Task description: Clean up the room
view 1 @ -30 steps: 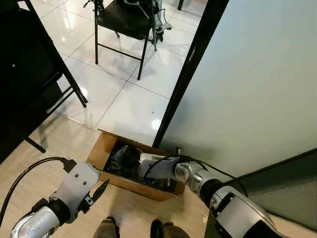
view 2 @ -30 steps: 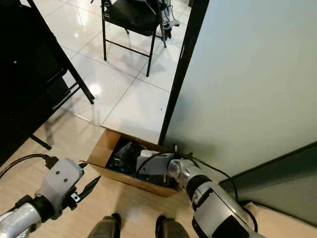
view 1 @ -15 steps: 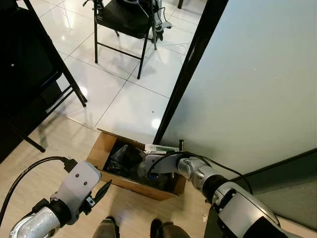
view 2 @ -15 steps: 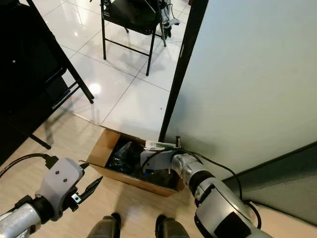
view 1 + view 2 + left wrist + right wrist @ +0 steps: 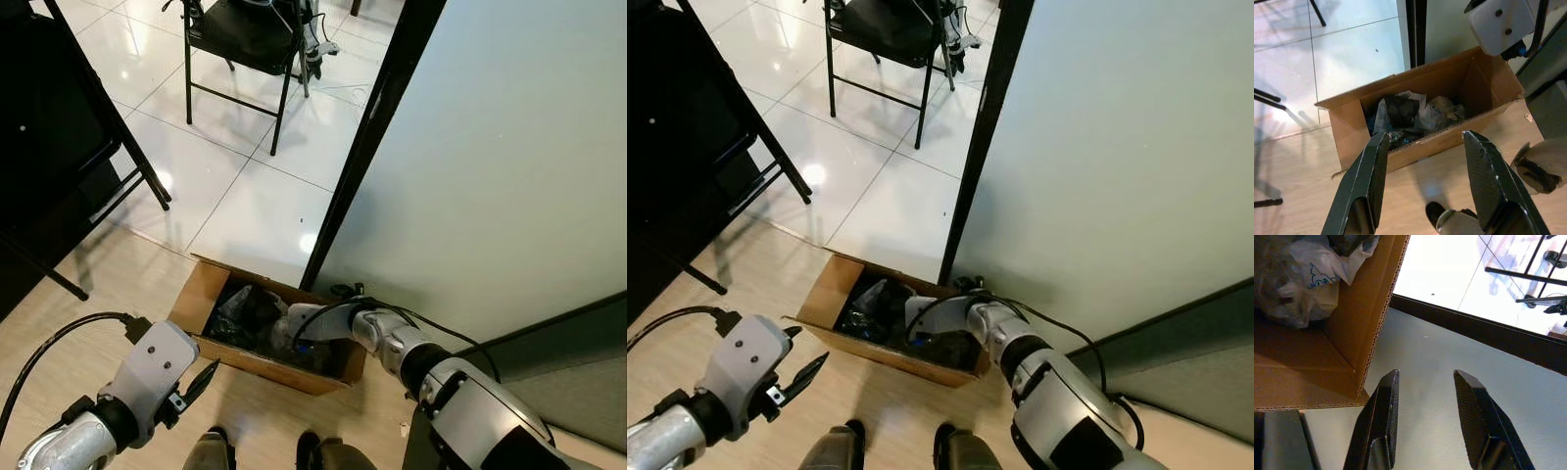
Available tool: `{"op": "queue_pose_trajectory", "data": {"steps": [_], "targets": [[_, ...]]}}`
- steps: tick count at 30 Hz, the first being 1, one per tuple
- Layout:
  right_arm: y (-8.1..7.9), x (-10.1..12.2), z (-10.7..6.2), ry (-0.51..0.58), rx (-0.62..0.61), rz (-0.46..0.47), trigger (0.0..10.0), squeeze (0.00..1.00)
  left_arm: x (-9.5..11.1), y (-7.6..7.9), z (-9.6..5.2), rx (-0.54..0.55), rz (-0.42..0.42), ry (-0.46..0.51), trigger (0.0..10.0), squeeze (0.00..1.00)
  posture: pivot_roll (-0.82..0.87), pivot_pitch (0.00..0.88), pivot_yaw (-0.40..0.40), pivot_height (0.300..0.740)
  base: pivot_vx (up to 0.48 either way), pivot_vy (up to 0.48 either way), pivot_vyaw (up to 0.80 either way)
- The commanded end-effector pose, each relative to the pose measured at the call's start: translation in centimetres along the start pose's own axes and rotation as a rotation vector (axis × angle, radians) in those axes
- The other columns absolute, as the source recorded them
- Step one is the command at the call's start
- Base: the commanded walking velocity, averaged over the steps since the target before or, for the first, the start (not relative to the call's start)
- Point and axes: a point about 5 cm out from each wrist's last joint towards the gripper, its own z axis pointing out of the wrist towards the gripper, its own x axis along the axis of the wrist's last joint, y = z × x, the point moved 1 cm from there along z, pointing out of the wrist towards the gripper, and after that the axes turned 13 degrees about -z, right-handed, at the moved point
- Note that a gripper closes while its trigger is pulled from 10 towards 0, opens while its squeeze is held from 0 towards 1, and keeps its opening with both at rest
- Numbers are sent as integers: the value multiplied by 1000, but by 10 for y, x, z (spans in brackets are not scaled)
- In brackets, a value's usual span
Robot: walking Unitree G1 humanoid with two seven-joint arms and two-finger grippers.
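Far left: dark furniture frame [image 5: 59, 166] on slanted legs, over pale floor tiles [image 5: 255, 206]. Lower left: left gripper [image 5: 1425, 183] held high above the wooden floor [image 5: 108, 284], just short of the near wall of the cardboard box [image 5: 196, 304], not touching it; fingers [image 5: 1364, 191] spread wide, nothing between them. Box lying on the wooden floor where it met the tiles, its far right corner close to the black door frame [image 5: 367, 137]. Inside the box: crumpled dark and pale wrappers and bags [image 5: 1410, 112], heaped toward the left end and the middle. Top centre: black folding chair [image 5: 245, 49] standing on the tiles, well apart from the box. Right of centre: silver right arm [image 5: 392, 338] bent across the right end of the box, right gripper [image 5: 1427, 423] at the box's right corner beside the grey glass wall [image 5: 509, 166]; its fingers [image 5: 1381, 426] parted and empty, with the corrugated edge of the box just beside one of them. Bottom edge: robot's two feet [image 5: 269, 455] on the wooden floor, near the box's front wall.
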Motion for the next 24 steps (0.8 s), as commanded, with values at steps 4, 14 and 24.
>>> {"op": "queue_pose_trajectory", "data": {"steps": [4, 14, 24], "targets": [[-12, -3, -1, -12, 38, -11, 10000, 0, -7, 1, -3, -1, 9, -40, 10000, 0, 274, 349, -119, 731, 0, 0, 0], [0, 11, 2, 7, 135, 720, 10000, 0, -29, -26, 17, 291, -209, -29, 10000, 0, 108, 248, -111, 731, 0, 0, 0], [25, 18, 4, 71, 42, 1136, 10000, 0, -33, -5, 37, 222, -318, 24, 10000, 0, 46, 152, -71, 731, 0, 0, 0]]}}
